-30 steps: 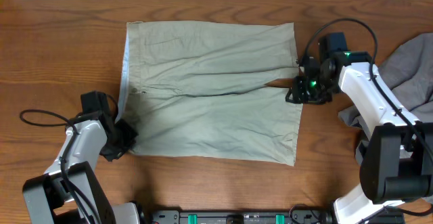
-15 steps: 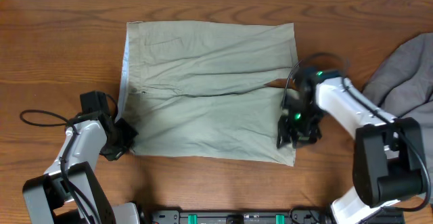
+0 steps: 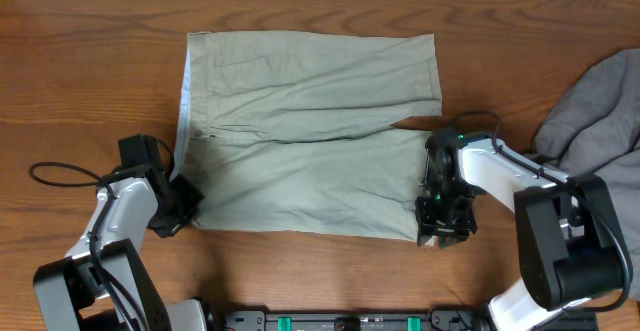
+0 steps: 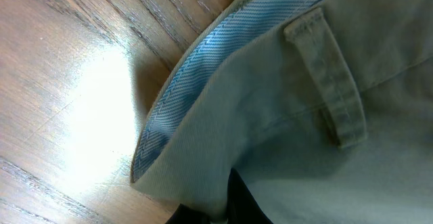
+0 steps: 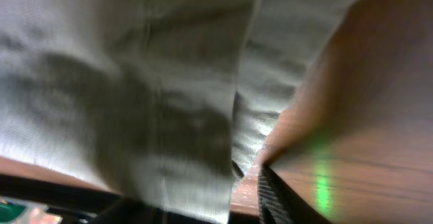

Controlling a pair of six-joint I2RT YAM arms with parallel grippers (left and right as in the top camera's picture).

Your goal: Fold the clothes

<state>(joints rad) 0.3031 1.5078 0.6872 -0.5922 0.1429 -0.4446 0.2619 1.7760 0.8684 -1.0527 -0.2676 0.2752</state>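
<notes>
Two-legged light khaki-green cotton shorts lie flat, faintly creased; left gripper pinches the near-left waistband shut; right gripper: grip unclear.

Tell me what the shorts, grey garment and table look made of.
The shorts: matte khaki-green, likely cotton twill; creases and a stitched belt loop show. Their waistband lining: pale blue, diagonal weave visible. The grey garment: softer, maybe knit, in slack folds; weave too small to tell. The table: wood or laminate, semi-gloss, grain lines and glare.
</notes>
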